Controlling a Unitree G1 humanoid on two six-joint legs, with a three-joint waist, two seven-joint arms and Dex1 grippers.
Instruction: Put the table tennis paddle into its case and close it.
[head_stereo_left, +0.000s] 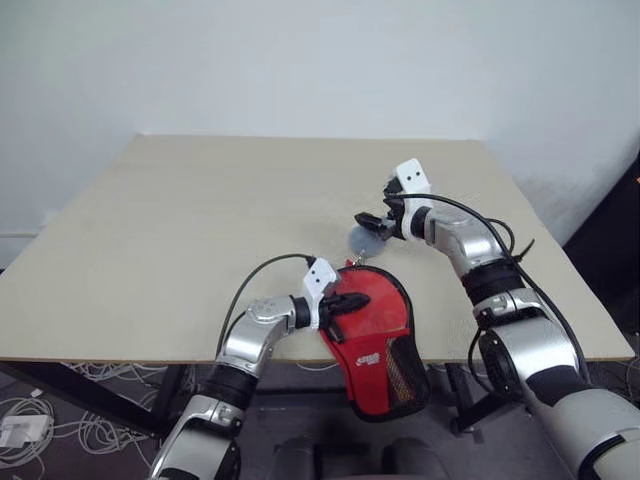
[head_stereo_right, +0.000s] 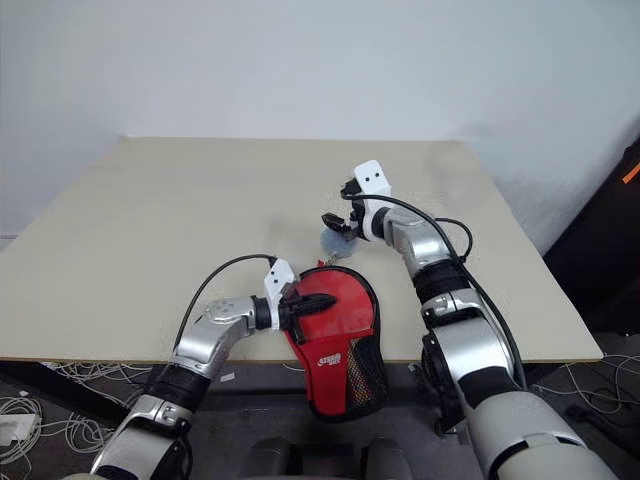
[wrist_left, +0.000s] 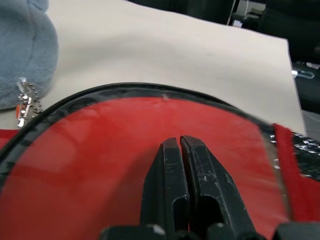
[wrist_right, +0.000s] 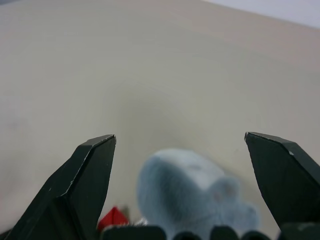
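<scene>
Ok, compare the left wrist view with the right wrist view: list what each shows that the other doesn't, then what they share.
Left wrist view alone: the left gripper, fingers shut, lying on the case's red side with its black edging, plus a bead chain hanging from the plush. Right wrist view alone: the right gripper, fingers wide open and apart from the toy. Shared: the grey-blue plush keychain and the beige table.

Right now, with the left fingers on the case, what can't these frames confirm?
- Table tennis paddle: whether it sits inside the case is hidden by the fabric.
- Zip: open or closed is too small to tell in the eye views.
- Grey plush charm: blurred in the right wrist view; its attachment is unclear.
</scene>
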